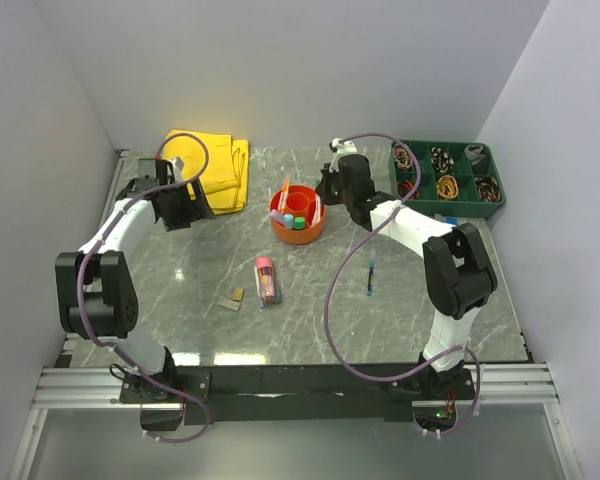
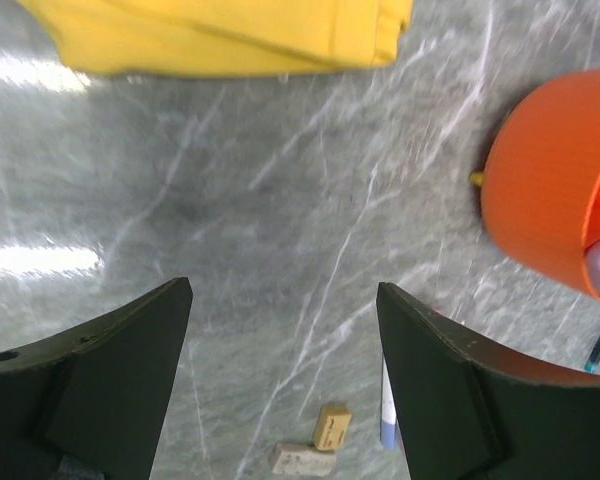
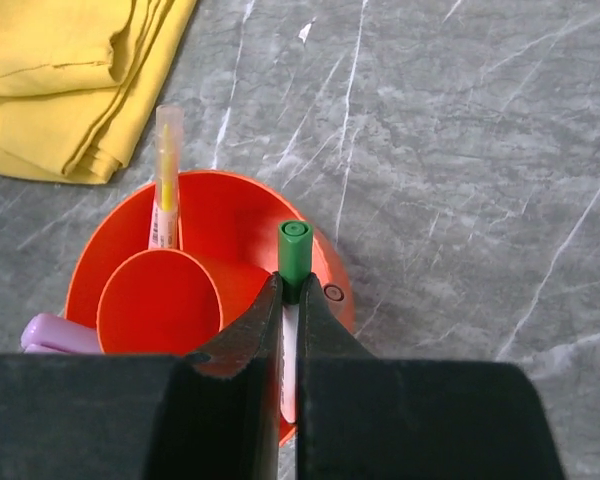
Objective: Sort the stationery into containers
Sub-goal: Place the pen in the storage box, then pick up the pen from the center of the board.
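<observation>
The orange organiser point(image 1: 298, 216) stands at the middle back of the table. My right gripper point(image 3: 290, 290) is shut and empty, held over the organiser's right rim point(image 3: 332, 292); in the top view this gripper point(image 1: 323, 198) sits at the bowl's right edge. A clear-capped yellow pen point(image 3: 165, 170) and a lilac stick point(image 3: 55, 333) rest in the outer ring. My left gripper point(image 2: 283, 290) hangs open over bare table, left of the organiser point(image 2: 555, 180). Two small eraser blocks point(image 2: 330, 428), a pink-capped clear tube point(image 1: 267, 280) and a blue pen point(image 1: 370, 275) lie on the table.
A folded yellow cloth point(image 1: 215, 165) lies at the back left, just behind my left gripper point(image 1: 188, 212). A green compartment tray point(image 1: 448, 178) with small items sits at the back right. White walls close the table on three sides.
</observation>
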`<state>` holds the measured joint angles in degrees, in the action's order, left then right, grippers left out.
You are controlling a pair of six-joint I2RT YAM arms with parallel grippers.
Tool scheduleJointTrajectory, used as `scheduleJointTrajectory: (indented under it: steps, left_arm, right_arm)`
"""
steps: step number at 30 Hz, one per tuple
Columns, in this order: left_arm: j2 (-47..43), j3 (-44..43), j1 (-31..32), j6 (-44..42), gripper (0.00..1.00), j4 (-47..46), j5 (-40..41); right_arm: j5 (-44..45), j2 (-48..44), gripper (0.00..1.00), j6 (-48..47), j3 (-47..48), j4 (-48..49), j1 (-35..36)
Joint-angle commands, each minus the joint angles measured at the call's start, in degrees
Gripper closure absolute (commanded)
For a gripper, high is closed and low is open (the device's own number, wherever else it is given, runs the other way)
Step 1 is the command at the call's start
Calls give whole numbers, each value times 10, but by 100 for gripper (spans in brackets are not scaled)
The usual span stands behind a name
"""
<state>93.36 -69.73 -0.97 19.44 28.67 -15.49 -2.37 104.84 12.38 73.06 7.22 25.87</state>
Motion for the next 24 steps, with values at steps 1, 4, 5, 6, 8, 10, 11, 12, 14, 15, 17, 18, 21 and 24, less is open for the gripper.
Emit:
scheduleJointTrajectory:
  steps: [1, 4, 5, 6, 8, 10, 11, 12, 14, 15, 17, 18, 21, 24]
  left_arm:
    - [-24, 23, 7, 14, 20, 4, -34]
    - [-33, 35, 6, 6, 20, 5, -58]
    - [-37, 36, 21, 2, 19, 5, -61]
    - [-39, 36, 27, -11, 19, 9, -62]
    - [-43, 36, 34, -30, 19, 10, -75]
    - [-45, 31, 42, -76, 20, 17, -107]
    - [-46, 28, 47, -96, 20, 21, -131]
    - [-42, 10, 61, -149, 21, 31, -147]
    - [-15, -20, 77, -223, 23, 99, -178]
    - [-10, -39, 95, -289, 28, 117, -184]
    - [-4, -48, 113, -355, 40, 153, -191]
    - [-4, -47, 134, -414, 48, 162, -194]
    - [-13, -22, 175, -513, 61, 177, -202]
    - [-29, 20, 224, -600, 66, 188, -194]
  right_arm:
    - [23, -38, 81, 1, 6, 3, 3]
    - [23, -49, 65, 4, 14, -19, 3]
    - [23, -59, 63, 5, 15, -30, 2]
    - [23, -63, 61, 7, 14, -35, 3]
    - [23, -75, 58, 9, 7, -49, 2]
    - [23, -96, 56, 12, 4, -63, 3]
    - [34, -103, 56, 13, 2, -80, 3]
    - [35, -121, 56, 13, 2, -88, 3]
    - [40, -143, 56, 12, -4, -112, 2]
    - [40, -167, 56, 10, -6, -121, 3]
    - [39, -192, 56, 2, -19, -142, 4]
    - [36, -216, 56, -6, -22, -149, 2]
    - [38, -264, 57, -20, -50, -164, 2]
    - [43, -304, 57, -38, -81, -172, 3]
